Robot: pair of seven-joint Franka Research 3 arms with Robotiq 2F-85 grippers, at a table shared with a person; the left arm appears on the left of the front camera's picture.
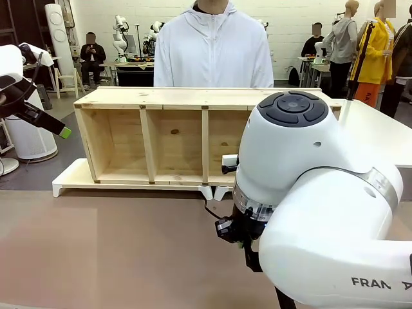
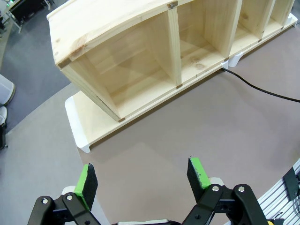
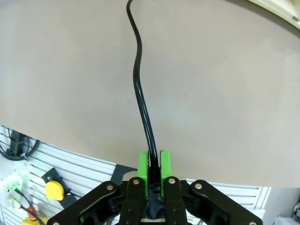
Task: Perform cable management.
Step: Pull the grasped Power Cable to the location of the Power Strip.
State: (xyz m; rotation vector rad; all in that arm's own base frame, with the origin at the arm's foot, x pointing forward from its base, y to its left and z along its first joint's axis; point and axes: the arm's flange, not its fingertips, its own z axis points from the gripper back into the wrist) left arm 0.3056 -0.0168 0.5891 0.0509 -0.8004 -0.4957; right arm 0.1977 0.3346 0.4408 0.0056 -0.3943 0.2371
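The thin black cable [image 3: 139, 84] runs across the brown tabletop and ends between the green pads of my right gripper [image 3: 153, 165], which is shut on it. In the front view a short stretch of the cable [image 1: 208, 207] comes from under the wooden shelf down toward that gripper, most of which is hidden behind the big white right arm [image 1: 309, 193]. Its plug is hidden. My left gripper [image 2: 142, 178] hangs open and empty above the table's left part, well short of the cable [image 2: 262, 89]. It also shows at the left edge [image 1: 62, 132].
A wooden shelf [image 1: 161, 96] with several open compartments lies on a white base [image 1: 67, 180] across the table's far side. A person in a white hoodie [image 1: 212, 51] stands behind it. A small white and black part of my right arm shows in front of the shelf's right compartment.
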